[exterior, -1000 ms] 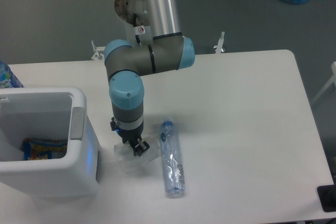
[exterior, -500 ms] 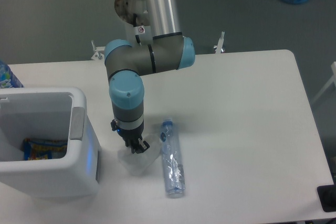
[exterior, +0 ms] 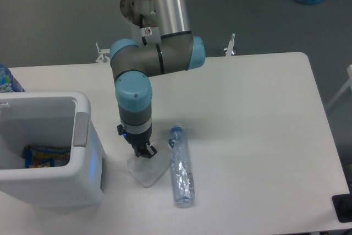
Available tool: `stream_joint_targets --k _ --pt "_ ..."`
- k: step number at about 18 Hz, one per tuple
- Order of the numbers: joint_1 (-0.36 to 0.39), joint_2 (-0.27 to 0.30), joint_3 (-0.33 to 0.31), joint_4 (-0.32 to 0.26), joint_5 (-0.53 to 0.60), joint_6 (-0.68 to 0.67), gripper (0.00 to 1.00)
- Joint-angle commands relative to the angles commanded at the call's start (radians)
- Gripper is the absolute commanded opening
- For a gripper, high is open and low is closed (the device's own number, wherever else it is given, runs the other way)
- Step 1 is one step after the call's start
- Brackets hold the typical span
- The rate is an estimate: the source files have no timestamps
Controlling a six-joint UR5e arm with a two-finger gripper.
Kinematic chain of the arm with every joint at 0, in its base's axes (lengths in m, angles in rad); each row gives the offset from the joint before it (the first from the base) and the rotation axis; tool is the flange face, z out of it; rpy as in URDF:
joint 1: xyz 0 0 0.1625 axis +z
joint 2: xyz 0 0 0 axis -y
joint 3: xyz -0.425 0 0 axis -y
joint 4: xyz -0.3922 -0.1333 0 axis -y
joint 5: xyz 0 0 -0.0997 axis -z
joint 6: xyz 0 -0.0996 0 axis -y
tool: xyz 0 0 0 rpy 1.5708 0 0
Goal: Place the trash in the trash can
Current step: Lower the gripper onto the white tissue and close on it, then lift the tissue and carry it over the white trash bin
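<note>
Two pieces of trash are lying on the white counter [exterior: 258, 114]: a crumpled white, translucent wrapper [exterior: 147, 169] and a long, crushed clear plastic bottle with a blue cap end [exterior: 181, 166]. The black two-finger claw [exterior: 144, 152] is pointing straight down and pinching the upper edge of the wrapper; its jaws are appearing drawn together on the material, so I am judging it clenched on the wrapper, though the contact itself is small in this view. The wrapper is still lying on the counter, just below the claw. The bottle is lying just to the right of the claw, apart from it, cap end toward the far side. The boxy white plastic bin with a grey side tab [exterior: 49, 152] is standing to the left of the claw, near, and is already holding a colourful packet [exterior: 47, 155].

Judgement: the step in hand is lifting the wrapper. Good practice is rising straight up until the wrapper is clearing the bin's thick rim, then travelling left and releasing over the open middle. A thin pinch on flimsy film is risking slippage; a slow lift is advisable. The bottle is remaining to be collected.
</note>
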Motion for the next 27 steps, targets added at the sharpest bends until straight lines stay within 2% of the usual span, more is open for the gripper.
stream_joint_targets --k 8,14,17,23,27 --pt "0.075 0.153 0.017 -0.002 -0.147 -0.098 0.03" --pt "0.202 0.219 0.155 -0.002 -0.343 -0.238 0.05" --pt "0.245 0.253 0.181 -0.002 -0.408 -0.317 0.05" --pt "0.236 0.314 0.186 -0.002 -0.506 -0.566 0.05" --pt "0.178 0.331 0.187 -0.002 -0.517 -0.640 0.04"
